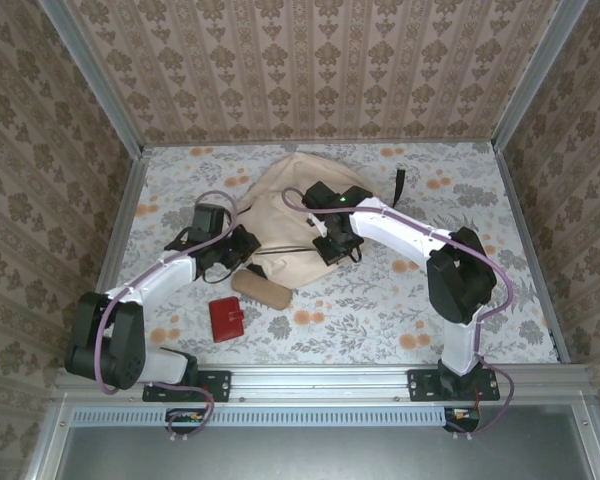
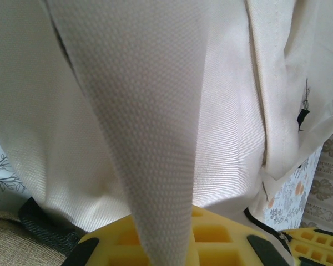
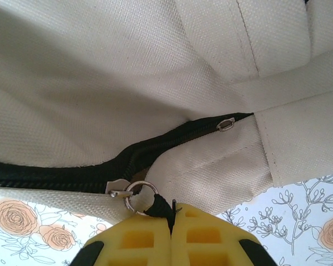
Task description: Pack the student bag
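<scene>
Both arms bend inward to the student bag (image 1: pixel 280 205), which lies lengthwise away from them; the left gripper (image 2: pixel 165 246) pinches its fabric and the right gripper (image 3: pixel 171 235) its zipper pull (image 3: pixel 159 208).

Large cream fabric backpack (image 1: pixel 288 200) slumped at table centre, toward the far wall. Thin black strap (image 1: pixel 401 186) trails off its right side onto the floral-print tablecloth (image 1: pixel 490 300). Left gripper (image 1: pixel 248 248) pressed against the backpack's left near edge, fingers closed. Right gripper (image 1: pixel 332 245) on the backpack's near right part, also closed. Flat tan oblong pouch (image 1: pixel 262 290) lies just at the backpack's near edge. Small red leather wallet (image 1: pixel 225 319) sits beside the pouch, nearer the arm bases, touching neither gripper.
</scene>
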